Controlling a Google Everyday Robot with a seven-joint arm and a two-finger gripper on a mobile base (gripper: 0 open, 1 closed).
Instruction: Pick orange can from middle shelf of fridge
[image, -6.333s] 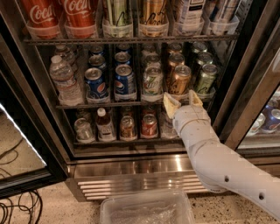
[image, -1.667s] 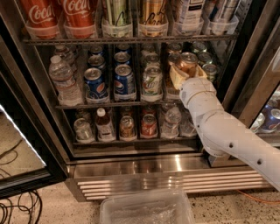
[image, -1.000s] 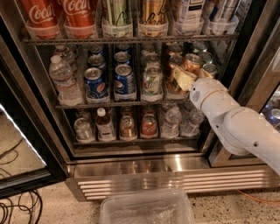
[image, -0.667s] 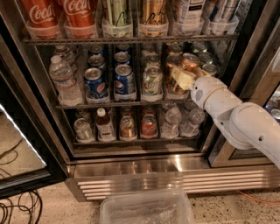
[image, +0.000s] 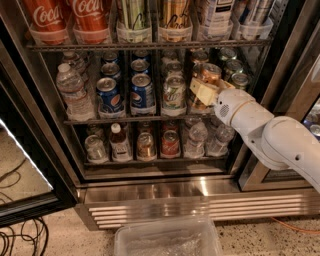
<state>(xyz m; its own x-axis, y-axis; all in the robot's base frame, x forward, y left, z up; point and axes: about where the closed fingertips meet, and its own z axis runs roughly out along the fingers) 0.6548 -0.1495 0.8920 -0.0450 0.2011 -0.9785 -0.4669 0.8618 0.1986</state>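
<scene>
The dark drinks fridge (image: 150, 189) was dimly lit, and warm glare was seen on its ribbed steel grille (image: 200, 207). At its right, the cream two-finger gripper (image: 204, 91), closed on the shiny copper-orange can (image: 211, 73), was brightly lit.

Matt gripper (image: 204, 89) on shiny orange can (image: 211, 73)

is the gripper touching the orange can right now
Touching. The camera view shows the gripper with its jaws clasped against the orange can, no gap between them.
</scene>
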